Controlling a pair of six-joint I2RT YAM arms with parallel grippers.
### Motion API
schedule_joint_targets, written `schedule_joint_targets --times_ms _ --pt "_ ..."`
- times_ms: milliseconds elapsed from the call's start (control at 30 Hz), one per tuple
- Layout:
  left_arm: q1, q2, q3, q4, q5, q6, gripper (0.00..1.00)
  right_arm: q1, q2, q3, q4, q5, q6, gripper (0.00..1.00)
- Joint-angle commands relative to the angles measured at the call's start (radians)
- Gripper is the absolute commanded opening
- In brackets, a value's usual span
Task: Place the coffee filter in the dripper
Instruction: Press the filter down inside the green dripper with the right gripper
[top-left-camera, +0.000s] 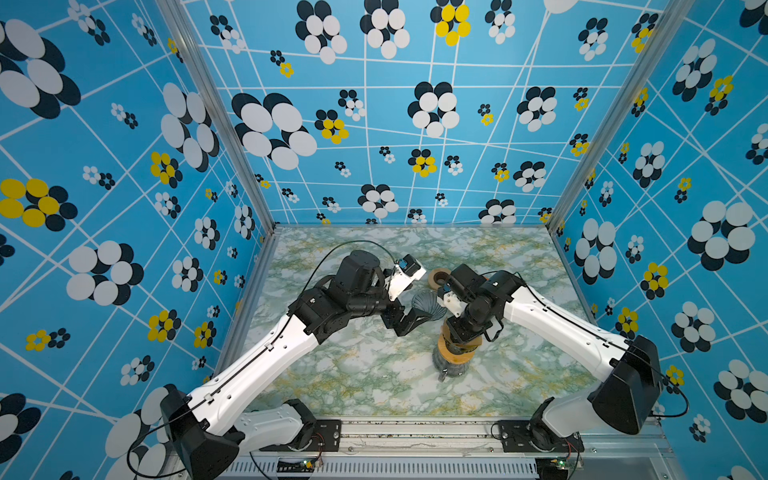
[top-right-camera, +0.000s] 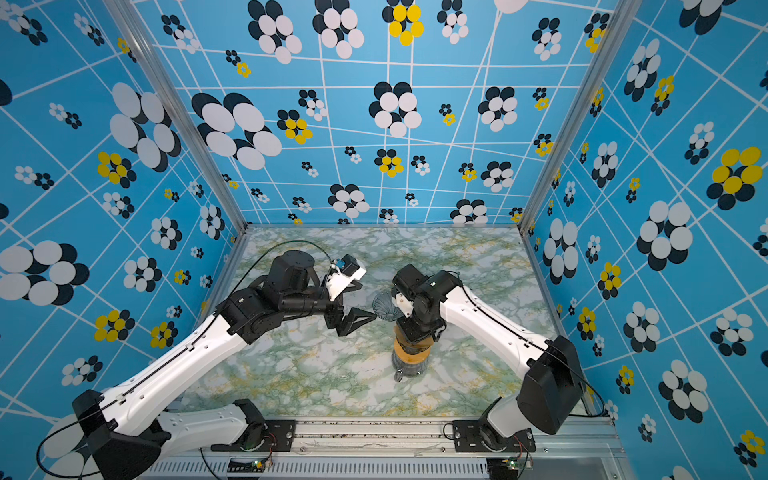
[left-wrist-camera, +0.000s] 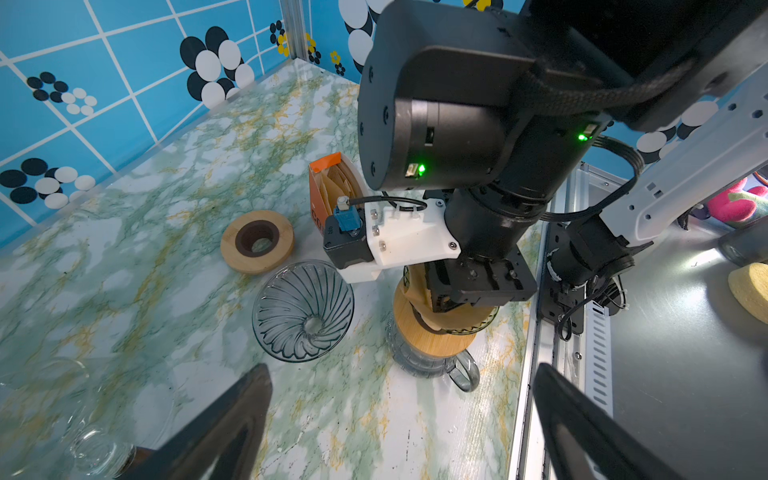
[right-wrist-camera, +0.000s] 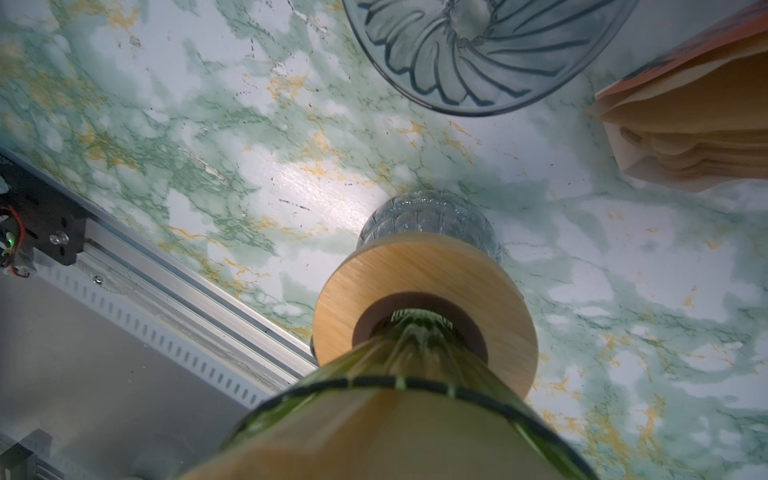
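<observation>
- Filter (left-wrist-camera: 417, 286) is already down in the dripper (right-wrist-camera: 415, 357); brown paper shows through the green-tinted glass in the right wrist view.
- That dripper sits upright in a wooden ring (right-wrist-camera: 424, 274) on top of a glass mug (right-wrist-camera: 428, 220), on the worktop (left-wrist-camera: 124, 270) near its front edge.
- Task looks mostly done. Judging from this, what is left is seating the paper flat against the glass, letting go and backing the arm out.
- One edge of the paper stands above the rim beside the right gripper (left-wrist-camera: 446, 305), so it may not be fully seated (hard to say, the arm blocks most of it).
- Right gripper reaches straight down into the dripper mouth, against the paper. Its jaws are hidden in every view, but they stand partly open; I cannot tell whether they pinch the filter.
- Left gripper (top-right-camera: 361, 318) is spread as wide as it goes and holds nothing. It hangs high over the worktop, near a second clear dripper (left-wrist-camera: 303, 311) that lies tipped on its side, not touching it as far as the left wrist view shows.
- Not in use: a spare wooden ring (left-wrist-camera: 257, 241) and the orange filter box (left-wrist-camera: 328, 187) to the right of it, with more filters inside.
</observation>
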Motion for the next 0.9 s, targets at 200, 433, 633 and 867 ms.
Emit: schedule_joint_targets --times_ms 200,433,633,867 --pt "0.012 0.005 -0.014 0.006 0.016 0.002 0.99 -0.003 -0.003 -0.041 -0.031 -0.013 -0.02 0.27" --pt "0.012 0.007 -0.013 0.006 0.018 0.002 0.99 -0.002 0.004 -0.05 -0.029 -0.017 -0.019 0.27" --pt "0.012 0.006 -0.014 0.005 0.018 0.002 0.99 -0.002 0.006 -0.044 -0.031 -0.008 -0.018 0.27" --pt "0.012 0.006 -0.013 0.006 0.018 0.002 0.99 -0.002 -0.001 -0.003 -0.038 0.019 -0.007 0.26"
